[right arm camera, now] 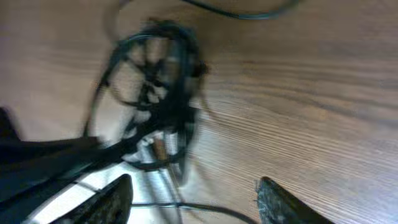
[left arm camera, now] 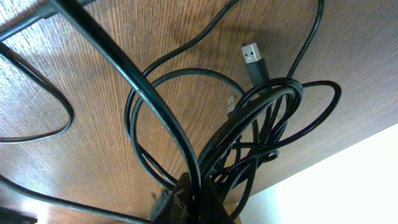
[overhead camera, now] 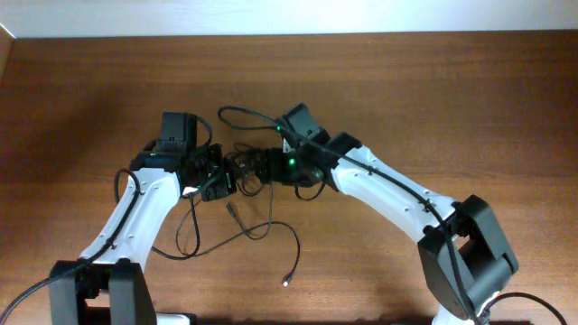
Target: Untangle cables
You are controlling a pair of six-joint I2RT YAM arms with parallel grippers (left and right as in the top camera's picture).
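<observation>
One knotted bundle of thin black cables (left arm camera: 264,118) was clenched in the left hand (left arm camera: 186,208), bunched just ahead of it over the brown wooden counter (overhead camera: 406,90); the right hand (right arm camera: 199,202) hovered released beside it. Loosening looked barely begun; next, the right must pinch one strand.

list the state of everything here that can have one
cables, tangled in one looped bundle, loose strands trailing out
left end effector, shut on the cables
right end effector, open, fingers wide apart, close to the bundle, view blurred
usb plug, unplugged, free end
</observation>
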